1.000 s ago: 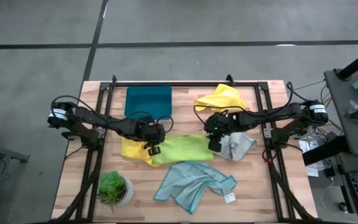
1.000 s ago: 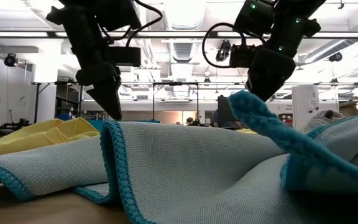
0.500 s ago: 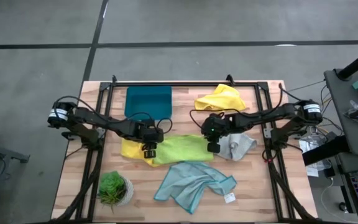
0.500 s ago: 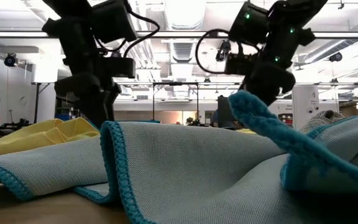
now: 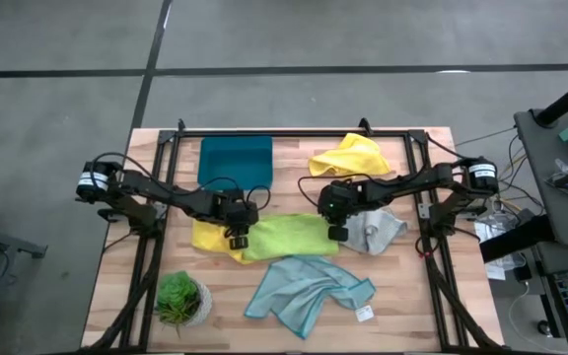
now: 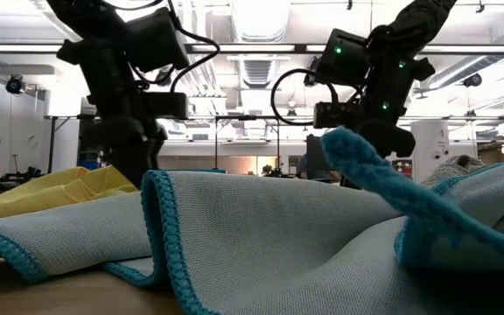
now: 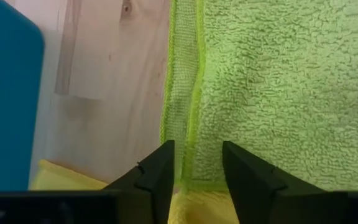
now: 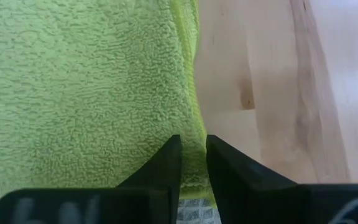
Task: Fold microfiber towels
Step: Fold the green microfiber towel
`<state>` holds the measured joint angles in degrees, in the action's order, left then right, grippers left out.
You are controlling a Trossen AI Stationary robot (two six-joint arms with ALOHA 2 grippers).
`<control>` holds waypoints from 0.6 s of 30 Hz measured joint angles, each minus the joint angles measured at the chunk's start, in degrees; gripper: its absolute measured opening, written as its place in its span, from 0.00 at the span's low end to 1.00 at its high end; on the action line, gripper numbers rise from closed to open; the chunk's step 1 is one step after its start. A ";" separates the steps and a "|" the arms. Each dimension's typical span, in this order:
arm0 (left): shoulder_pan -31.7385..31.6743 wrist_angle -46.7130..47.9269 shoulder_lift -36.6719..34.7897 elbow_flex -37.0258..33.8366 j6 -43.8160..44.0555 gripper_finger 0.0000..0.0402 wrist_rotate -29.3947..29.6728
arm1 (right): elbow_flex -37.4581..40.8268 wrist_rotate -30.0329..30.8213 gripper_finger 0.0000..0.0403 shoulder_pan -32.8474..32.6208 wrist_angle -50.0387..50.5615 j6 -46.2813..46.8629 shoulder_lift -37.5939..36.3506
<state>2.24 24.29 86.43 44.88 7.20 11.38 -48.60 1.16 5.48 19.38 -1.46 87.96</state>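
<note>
- Lime green towel (image 5: 284, 237): spread flat at the middle of the counter (image 5: 412, 296); landmark for all entries below.
- Left hand (image 5: 237, 238): down at the lime green towel's left edge, fingers (image 7: 157, 174) parted and straddling the hem, not yet clenched on it.
- Right hand (image 5: 335, 232): down at the towel's right edge, fingers (image 8: 166, 165) nearly together with the hem in the narrow gap; whether it is pinched, I cannot tell.
- Yellow towel (image 5: 210, 240): partly under the lime green towel's left end.
- Second yellow towel (image 5: 351, 155): crumpled, beyond the towel's far right corner.
- Pale grey towel (image 5: 375, 229): bunched just beside the right edge.
- Light blue towel (image 5: 306, 286): rumpled, on the near side.
- Teal tray (image 5: 235, 161): beyond the far left corner.
- Potted plant (image 5: 180, 298): off the near left corner.
</note>
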 joint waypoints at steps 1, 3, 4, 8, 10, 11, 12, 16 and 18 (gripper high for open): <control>0.00 0.09 0.00 -0.01 0.00 0.25 0.00 | 0.00 -0.25 0.14 0.00 0.07 -0.02 -0.02; 0.00 0.14 0.00 -0.04 -0.02 0.17 0.00 | 0.02 -0.37 0.09 0.07 0.48 -0.16 -0.09; 0.00 0.12 0.00 -0.07 -0.04 0.13 0.00 | 0.00 -0.82 0.07 0.07 0.42 -0.25 -0.09; 0.00 0.14 0.00 -0.13 -0.02 0.02 -0.01 | 0.02 -1.60 0.02 0.07 0.74 -0.78 -0.09; 0.01 0.22 0.00 -0.01 -0.03 0.02 -0.01 | 0.02 -1.60 0.02 0.07 1.26 -0.79 -0.61; 0.00 0.20 0.00 0.08 -0.04 0.01 -0.02 | 0.02 -1.60 0.02 0.07 1.44 -0.80 -0.95; 0.00 0.21 -0.12 0.11 -0.04 0.01 0.00 | 0.02 -1.58 0.02 0.07 1.42 -0.80 -1.50; 0.02 0.76 -1.07 0.46 -0.02 0.00 0.32 | 0.02 -1.12 0.02 0.07 2.50 -0.71 -4.06; 0.04 0.66 -1.34 0.91 -0.06 0.00 2.12 | 0.02 -1.04 0.02 0.07 2.96 -0.67 -5.37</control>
<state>2.28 24.95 85.09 45.79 7.14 13.50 -48.58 0.12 5.54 22.34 -2.12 82.59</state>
